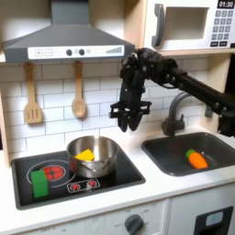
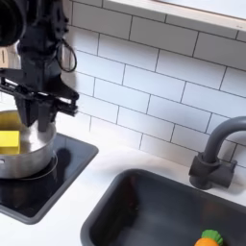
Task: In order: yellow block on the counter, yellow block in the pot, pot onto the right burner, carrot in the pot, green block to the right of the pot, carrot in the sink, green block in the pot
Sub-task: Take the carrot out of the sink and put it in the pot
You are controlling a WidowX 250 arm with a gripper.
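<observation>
The black robot gripper [image 1: 128, 122] hangs in the air above the stove, up and to the right of the round shiny steel pot [image 1: 92, 156] in the first exterior view. In the second exterior view the gripper [image 2: 36, 117] is just above the pot's [image 2: 21, 154] right side. Its jaws are spread a little and hold nothing.

The pot sits on the black stovetop [image 1: 124, 174], toward the back, and the small bright yellow block [image 1: 84, 154] lies inside it. In the second exterior view the yellow block [image 2: 8, 140] shows at the left edge, inside the pot.

The tall bright green block [image 1: 39, 181] stands on the stovetop at the first exterior view's left, on the red burner ring [image 1: 53, 172], just beside the pot.

The little orange carrot [image 1: 196, 158] with a green end lies in the dark grey sink [image 1: 163, 151] at the first exterior view's right. In the second exterior view the carrot [image 2: 209, 238] peeks up at the bottom edge, in the sink [image 2: 125, 207]. The dark curved faucet [image 2: 213, 154] stands behind the sink.

The off-white counter [image 2: 96, 163] runs between the stovetop and the sink.

A wooden slotted spatula and a wooden spoon hang on the white tile wall [image 2: 163, 91], under the grey hood [image 1: 64, 41]. A microwave [image 1: 188, 23] sits up high at the first exterior view's right.
</observation>
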